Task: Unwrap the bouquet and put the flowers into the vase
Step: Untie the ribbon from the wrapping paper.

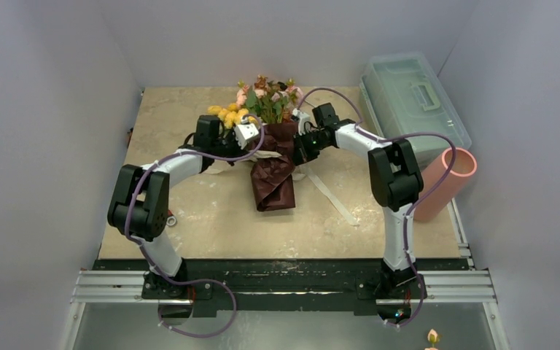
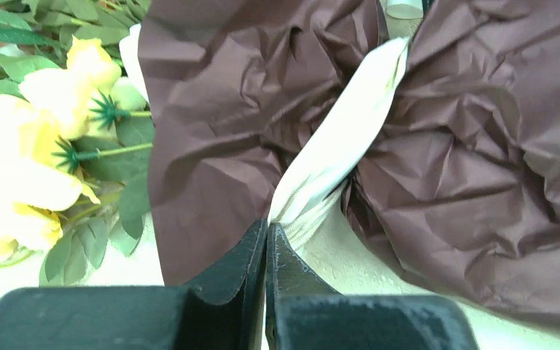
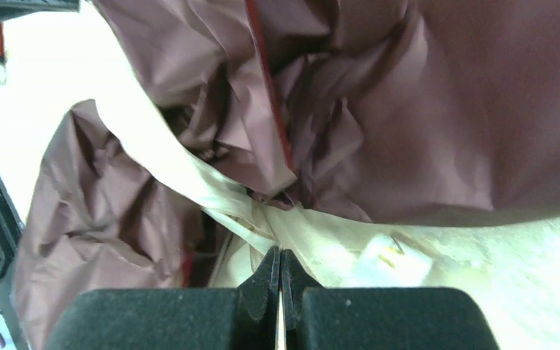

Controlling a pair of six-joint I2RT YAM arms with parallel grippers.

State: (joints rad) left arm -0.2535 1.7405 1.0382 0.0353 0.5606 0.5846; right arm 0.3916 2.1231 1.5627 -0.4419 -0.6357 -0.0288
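The bouquet [image 1: 271, 146] is lying in the middle of the table [image 1: 211, 219], blooms pointing far, and the vase [image 1: 445, 182] is sitting at the right edge, well apart. Its crinkled paper [image 2: 219, 131] is looking light, floppy and easily torn. The soft ribbon [image 2: 343, 138] is offering the better hold: the left gripper [image 2: 268, 235] and right gripper [image 3: 281, 257] are each pinching it, jaws together.

flower stems: hidden inside dark red paper [image 1: 272, 179]
vase [image 1: 452, 175]: partly covered by right arm [image 1: 394, 175]
yellow flowers [image 2: 14, 168]: washed out, cut by picture edge
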